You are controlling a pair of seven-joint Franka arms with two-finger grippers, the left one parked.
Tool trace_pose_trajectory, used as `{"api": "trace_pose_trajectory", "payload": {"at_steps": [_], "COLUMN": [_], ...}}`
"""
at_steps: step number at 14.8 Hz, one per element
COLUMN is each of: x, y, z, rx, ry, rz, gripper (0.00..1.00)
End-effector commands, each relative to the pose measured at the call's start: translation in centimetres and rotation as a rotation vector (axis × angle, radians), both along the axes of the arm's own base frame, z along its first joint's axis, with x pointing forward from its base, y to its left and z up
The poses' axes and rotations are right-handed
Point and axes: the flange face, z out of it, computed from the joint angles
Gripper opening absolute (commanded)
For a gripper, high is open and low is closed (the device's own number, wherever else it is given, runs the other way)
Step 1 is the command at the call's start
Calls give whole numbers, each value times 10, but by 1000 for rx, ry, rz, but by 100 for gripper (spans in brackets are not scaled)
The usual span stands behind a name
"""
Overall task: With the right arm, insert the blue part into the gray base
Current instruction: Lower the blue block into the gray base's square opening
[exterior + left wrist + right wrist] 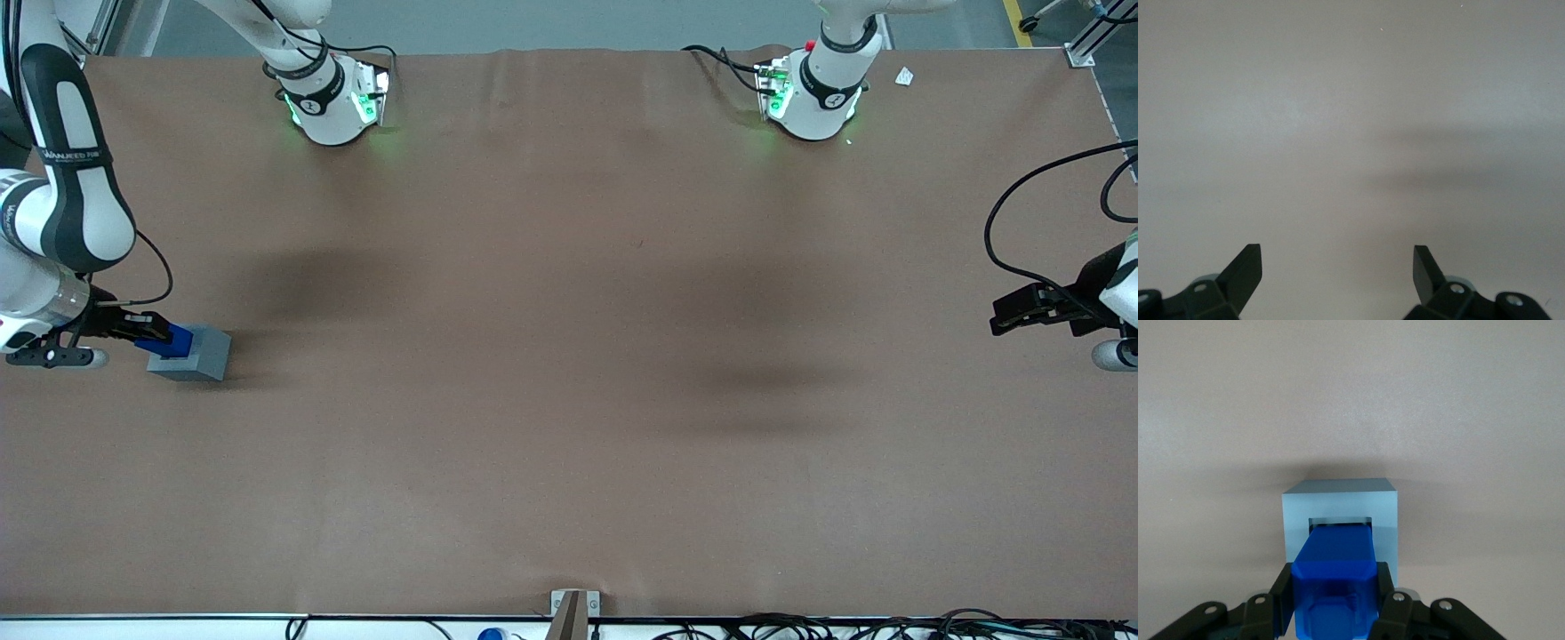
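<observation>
Blue part, front view: blue part [174,339] sits over the top of the gray base [192,355], at the working arm's end of the table [569,356]; its end toward the arm is covered by the gripper.
Gray base, front view: rests on the brown table, its top face partly hidden by the blue part and the fingertips.
Gripper, front view: gripper [158,334] of the right arm [62,187] is at the blue part, above the base's edge; black fingers merge with the part, so the grip is hard to read here.
Right arm, front view: upper links are cut off by the frame edge; a thin black cable loops beside the wrist.
Blue part, right wrist view: blue part [1335,580] points into the square recess in the gray base [1340,513]; its tip lies at the recess mouth, and how deep it has gone cannot be told.
Gripper, right wrist view: gripper [1335,603] is closed onto the blue part, one finger [1286,593] pressed on each side.
Hidden, right wrist view: recess floor is covered by the part; the base's lower sides are out of sight.
Left wrist view: only bare table surface [1351,133], crossed by a soft shadow.
</observation>
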Motion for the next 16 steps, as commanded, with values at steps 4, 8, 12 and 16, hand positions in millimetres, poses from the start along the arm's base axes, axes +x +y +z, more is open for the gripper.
{"api": "trace_pose_trajectory", "payload": {"at_steps": [4, 8, 12, 16], "x": [0, 1, 1, 2], "y": [-1, 0, 1, 1], "z": [-29, -33, -35, -37], "rx": [6, 4, 3, 4], "ry": [3, -2, -4, -1], "rz": [-7, -5, -4, -5], "gripper": [12, 11, 11, 32]}}
